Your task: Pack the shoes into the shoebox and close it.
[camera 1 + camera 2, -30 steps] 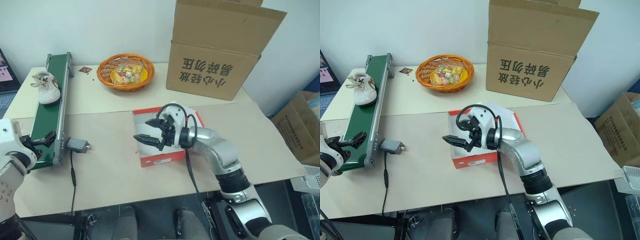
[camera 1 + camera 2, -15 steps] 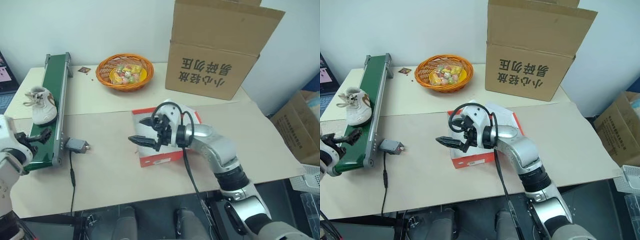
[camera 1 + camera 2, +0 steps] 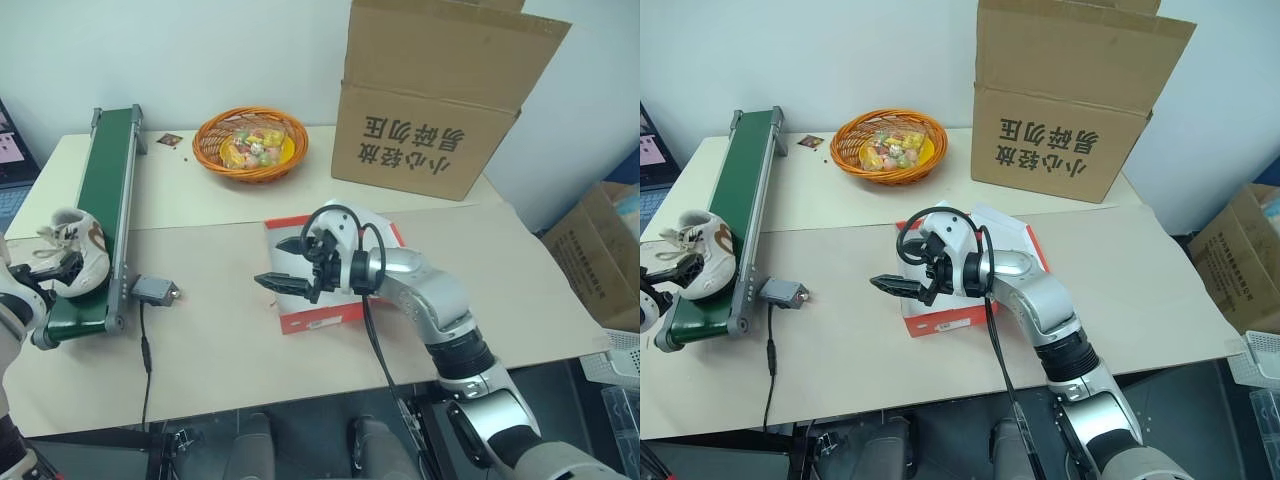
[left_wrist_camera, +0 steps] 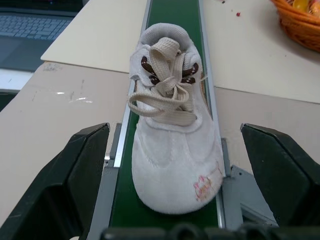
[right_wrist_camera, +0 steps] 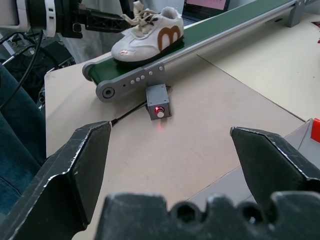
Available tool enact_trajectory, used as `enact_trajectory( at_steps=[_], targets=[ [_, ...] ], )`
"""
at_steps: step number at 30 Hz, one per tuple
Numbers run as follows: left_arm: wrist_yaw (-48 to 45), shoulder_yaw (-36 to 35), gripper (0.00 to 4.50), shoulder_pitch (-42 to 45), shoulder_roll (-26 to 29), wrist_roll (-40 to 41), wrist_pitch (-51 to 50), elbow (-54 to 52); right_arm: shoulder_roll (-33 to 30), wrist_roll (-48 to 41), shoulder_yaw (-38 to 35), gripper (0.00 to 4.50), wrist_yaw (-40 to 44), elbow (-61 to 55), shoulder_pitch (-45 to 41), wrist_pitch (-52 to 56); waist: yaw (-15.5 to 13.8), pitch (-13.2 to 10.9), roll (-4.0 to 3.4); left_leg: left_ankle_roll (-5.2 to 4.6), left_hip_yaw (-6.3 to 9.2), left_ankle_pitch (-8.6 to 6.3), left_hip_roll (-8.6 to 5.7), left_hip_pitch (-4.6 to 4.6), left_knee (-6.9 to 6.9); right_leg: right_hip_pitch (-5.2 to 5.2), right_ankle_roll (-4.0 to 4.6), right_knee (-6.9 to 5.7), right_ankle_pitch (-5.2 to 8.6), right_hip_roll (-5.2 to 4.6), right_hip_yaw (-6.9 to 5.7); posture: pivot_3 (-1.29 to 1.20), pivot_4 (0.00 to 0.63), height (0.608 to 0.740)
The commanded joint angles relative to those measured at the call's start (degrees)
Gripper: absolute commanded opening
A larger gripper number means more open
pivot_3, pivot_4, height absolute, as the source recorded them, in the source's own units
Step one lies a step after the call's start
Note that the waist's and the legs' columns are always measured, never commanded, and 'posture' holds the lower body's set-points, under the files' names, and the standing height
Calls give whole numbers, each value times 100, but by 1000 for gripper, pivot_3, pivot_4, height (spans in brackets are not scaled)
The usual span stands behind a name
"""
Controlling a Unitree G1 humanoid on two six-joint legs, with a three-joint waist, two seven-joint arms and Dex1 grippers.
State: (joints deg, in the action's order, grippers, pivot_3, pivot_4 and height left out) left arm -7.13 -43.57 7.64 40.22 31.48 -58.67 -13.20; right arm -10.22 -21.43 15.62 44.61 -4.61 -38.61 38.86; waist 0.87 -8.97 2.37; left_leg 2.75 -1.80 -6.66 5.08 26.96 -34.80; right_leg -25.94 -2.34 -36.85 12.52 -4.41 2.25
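Note:
One white shoe (image 3: 72,254) with a brown side patch lies on the green conveyor belt (image 3: 106,170) near its near end. The toe of this shoe (image 4: 172,150) points at my left gripper (image 4: 173,131). That gripper is open, with a finger on each side of the toe and clear of it. The red shoebox (image 3: 300,322) lies open at the table's middle, its white inside partly hidden by my right arm. My right gripper (image 3: 271,262) hovers over the box's left edge, open and empty, pointing left toward the conveyor. The shoe (image 5: 146,34) and the shoebox's red corner (image 5: 314,131) also appear past that gripper.
A grey sensor box (image 3: 155,291) with a red light and a black cable lies beside the conveyor's near end. An orange basket (image 3: 250,143) of sweets and a big brown carton (image 3: 440,100) stand at the back. A laptop (image 4: 35,25) sits far left.
The shoe has ridden down the belt toward the near end and now lies between my left gripper's fingers. My right gripper has drifted slightly left over the box.

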Motion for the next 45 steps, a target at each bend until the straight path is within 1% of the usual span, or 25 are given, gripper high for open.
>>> enact_trajectory(
  at_steps=[1,5,7,9,10,14,16,17,19,20,24,25,34,36,39,42,43,45],
  targets=[
    [3,48,4500,-285,-238,-164,116,168,18,-69,-144,4467,-62,-242,-45,-112,3,0,0,0,0,0,0,0,0,0,0,0,0,0,0,0,150,709],
    [6,196,4500,-456,-489,-209,81,246,8,-143,-226,4467,-93,-310,-50,-61,-1,2,2,0,0,0,0,-2,0,-1,4,-5,-2,0,0,0,150,709],
    [-21,413,4500,-499,-638,-105,-194,209,3,-178,-264,4467,-109,-347,-54,-40,-9,6,-6,0,0,0,0,-17,2,6,3,-9,-1,-1,0,0,150,709],
    [-6,550,4500,-526,-706,-151,-183,124,25,-235,-323,4467,-135,-370,-64,-11,-15,7,-8,1,0,-1,-1,-38,2,10,-5,-6,6,-2,0,0,150,709],
    [15,561,4500,-525,-724,-185,-151,91,37,-261,-346,4467,-147,-379,-66,2,-21,8,-10,1,0,-1,-1,-45,3,16,-17,-5,14,-3,0,0,150,709],
    [30,460,4500,-353,-726,-182,-49,48,24,-285,-345,4467,-198,-409,-64,15,-62,17,-24,1,0,-2,-1,-55,7,27,-18,-3,15,-6,-3,0,150,709],
    [51,422,3982,-266,-708,-214,-32,57,32,-287,-327,4500,-212,-413,-49,12,-81,17,-25,1,0,-2,-1,-56,7,27,-18,-3,16,-6,-5,0,150,709],
    [47,419,3843,-243,-692,-234,-13,63,35,-283,-320,4500,-222,-409,-43,6,-96,17,-25,2,0,-2,-1,-56,7,27,-18,-3,16,-7,-5,0,150,709],
    [35,409,3369,-227,-678,-257,-2,67,37,-274,-305,4500,-244,-401,-34,-5,-123,17,-25,2,0,-2,-1,-56,8,27,-18,-3,16,-7,-6,0,150,709],
    [24,414,3225,-230,-673,-265,0,59,37,-274,-305,4500,-254,-398,-32,-7,-134,17,-25,2,0,-2,-1,-56,8,27,-18,-3,16,-7,-7,0,150,709],
    [7,457,2098,-211,-657,-294,-8,29,42,-300,-326,4500,-274,-402,-30,-1,-163,17,-25,2,0,-2,-1,-56,7,33,-17,4,16,-10,-9,0,150,709],
    [-2,467,1873,-194,-658,-286,-3,25,42,-306,-334,4500,-278,-401,-28,0,-171,17,-26,2,0,-2,-1,-56,7,34,-16,5,15,-12,-12,0,150,709],
    [-34,586,1873,-22,-660,-373,137,93,32,-351,-386,4500,-347,-414,-30,18,-188,16,-26,3,0,-2,-1,-56,9,46,-18,10,18,-29,-37,0,150,709],
    [-73,621,1873,46,-676,-414,402,6,27,-354,-396,4500,-364,-417,-35,25,-200,16,-27,3,0,-2,-1,-56,9,51,-20,12,19,-34,-45,0,150,709],
    [-118,653,1873,221,-735,-529,1168,-401,29,-386,-434,4500,-385,-435,-58,62,-219,14,-27,3,0,-3,-1,-51,12,58,-18,20,19,-50,-73,0,150,709],
    [-195,873,1873,278,-724,-534,1339,-689,64,-448,-499,4500,-402,-421,-100,102,-218,16,-22,3,0,-2,0,-9,11,48,-9,37,12,-83,-132,0,150,709],
    [-202,967,1873,268,-711,-576,1360,-731,75,-462,-517,4500,-408,-407,-113,113,-214,16,-22,3,0,-2,0,12,6,38,9,45,-1,-85,-139,0,150,709],
    [-182,1119,1873,288,-780,-583,1378,-836,128,-476,-550,4500,-444,-299,-177,122,-186,16,-21,2,0,-1,-1,32,-2,37,5,52,-4,-84,-140,0,150,709]
  ],
)
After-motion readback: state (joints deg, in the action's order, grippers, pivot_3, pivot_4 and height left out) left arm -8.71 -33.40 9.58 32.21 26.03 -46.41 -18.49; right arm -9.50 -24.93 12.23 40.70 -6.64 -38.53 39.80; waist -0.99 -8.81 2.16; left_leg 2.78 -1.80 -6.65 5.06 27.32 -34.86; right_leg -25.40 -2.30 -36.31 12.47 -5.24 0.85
